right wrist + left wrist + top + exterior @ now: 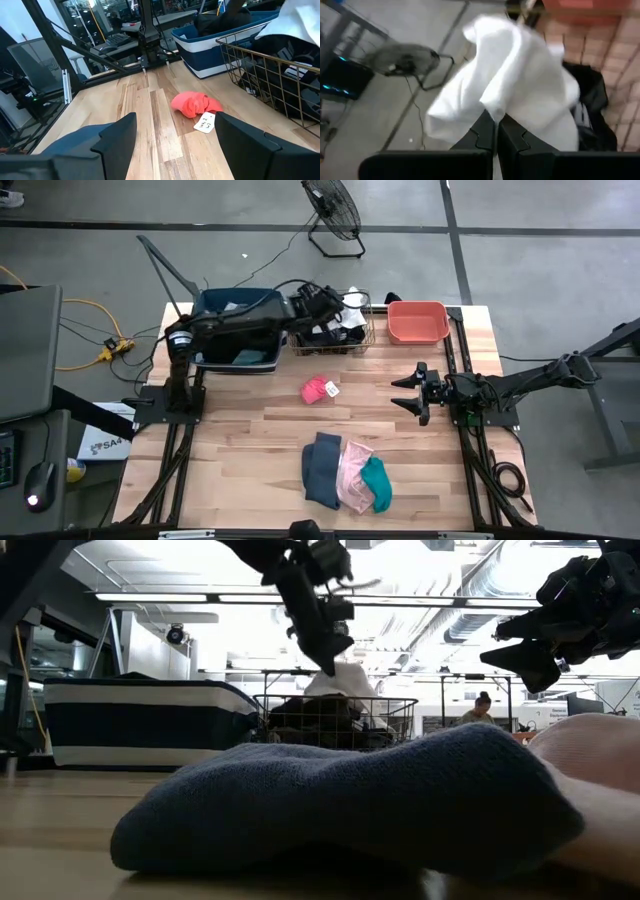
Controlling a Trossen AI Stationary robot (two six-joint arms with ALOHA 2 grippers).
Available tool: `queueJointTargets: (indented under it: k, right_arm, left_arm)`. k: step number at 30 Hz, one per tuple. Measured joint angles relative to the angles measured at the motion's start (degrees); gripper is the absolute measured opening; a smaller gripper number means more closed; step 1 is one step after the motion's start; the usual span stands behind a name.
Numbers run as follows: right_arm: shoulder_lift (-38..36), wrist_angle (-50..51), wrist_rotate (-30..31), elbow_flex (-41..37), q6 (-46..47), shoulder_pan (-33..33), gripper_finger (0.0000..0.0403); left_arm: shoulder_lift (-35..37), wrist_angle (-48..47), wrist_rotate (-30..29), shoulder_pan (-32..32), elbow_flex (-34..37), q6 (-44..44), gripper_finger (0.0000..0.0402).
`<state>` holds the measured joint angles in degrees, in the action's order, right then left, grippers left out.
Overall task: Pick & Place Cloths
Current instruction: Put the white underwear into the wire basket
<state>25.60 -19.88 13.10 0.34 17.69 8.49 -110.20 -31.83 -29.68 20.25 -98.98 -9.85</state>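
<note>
White cloth [510, 80] is hanging bunched and creased from the left gripper [495, 131], whose fingers are clenched on a fold of it, above the wire mesh basket [335, 330] at the far side of the bench [260, 450]. Darker garments are lying in the basket beneath it. Risk, as a judgement: the pinch is taking only a small fold, so the cloth could be slipping free partway, or its trailing edge could be snagging on the basket wires or dragging a dark garment up with it. The blue tub [238, 330] is standing just beside the basket, the coral tub [417, 321] on the basket's other side. The bright pink cloth [318, 389] with a white tag is lying alone mid-bench; the slate cloth [322, 468], pale pink cloth [355, 475] and teal cloth [377, 483] are lying side by side, touching, near the front edge. The right gripper [412, 393] is waiting with fingers spread and nothing between them, over the bench's right side.
</note>
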Motion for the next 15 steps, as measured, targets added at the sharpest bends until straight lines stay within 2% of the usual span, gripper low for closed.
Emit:
queueJointTargets:
  k: [10,15]
  right_arm:
    - [0.0,0.0,0.0,0.0,0.0,0.0,0.026]
    - [-0.01,-0.02,0.0,0.0,0.0,0.01,0.026]
  left_arm:
    - [-5.49,-8.0,0.48,0.44,0.0,4.39,0.0]
    - [-5.98,-9.65,0.62,0.42,0.0,5.02,0.0]
